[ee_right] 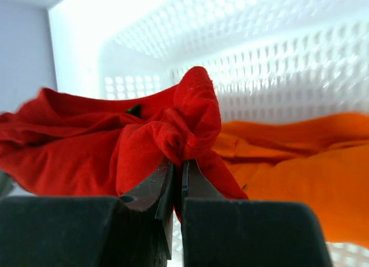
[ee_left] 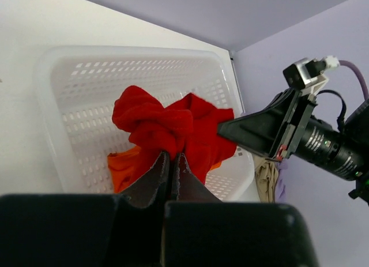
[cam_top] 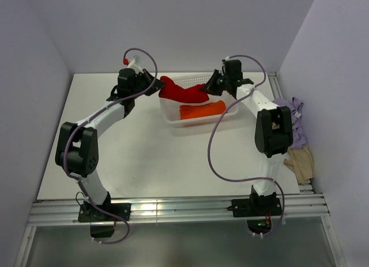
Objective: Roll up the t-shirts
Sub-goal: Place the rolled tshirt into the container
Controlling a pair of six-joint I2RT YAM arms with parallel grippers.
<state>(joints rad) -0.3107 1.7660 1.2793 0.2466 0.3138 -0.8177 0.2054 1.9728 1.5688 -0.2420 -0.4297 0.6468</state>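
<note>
While in both jaws — red t-shirt

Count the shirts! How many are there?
4: red shirt held over the basket, orange shirt inside it, lavender shirt and beige shirt by the right wall. Others may be hidden.

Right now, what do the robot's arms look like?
The left arm and right arm are white tubes with chunky black joints. A thin purple cable loops along each one. The left end effector and right end effector are black, each with two pointy fingers.
</note>
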